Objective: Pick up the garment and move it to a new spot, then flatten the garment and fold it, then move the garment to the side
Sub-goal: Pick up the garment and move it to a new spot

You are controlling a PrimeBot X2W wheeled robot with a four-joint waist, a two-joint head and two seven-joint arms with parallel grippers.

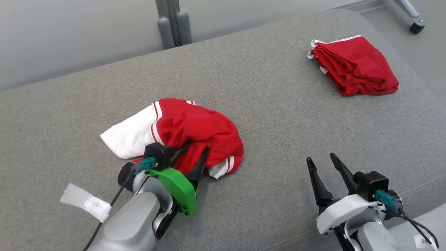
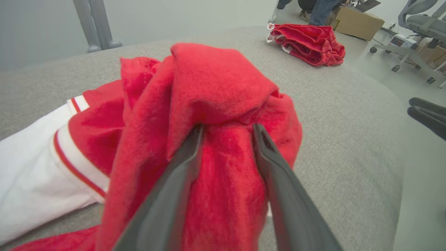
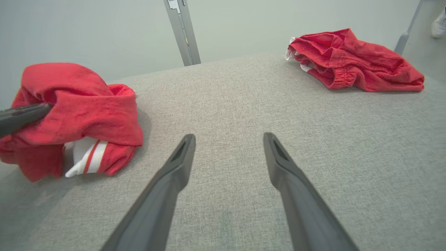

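Left gripper (image 2: pixel 228 127) straddles the garment (image 1: pixel 195 123), perhaps loosely gripping.

Left grip: the tips of my left gripper (image 2: pixel 228 129) sit under a fold of the crumpled red-and-white cloth garment (image 2: pixel 216 80); I cannot tell whether the cloth between them is pinched or loose.
Garment kind: too bunched for me to name; its white end runs off the left edge of the left wrist view.
Far pile: the folded red cloth pile (image 1: pixel 355 66) hides its inner layers.
Person: legs in blue jeans (image 2: pixel 322 10), cut off by the top edge; a pale shoe (image 3: pixel 439 21), cut by the right edge.
Sticker: the white label (image 1: pixel 425 240) on my right arm, print too small to read.
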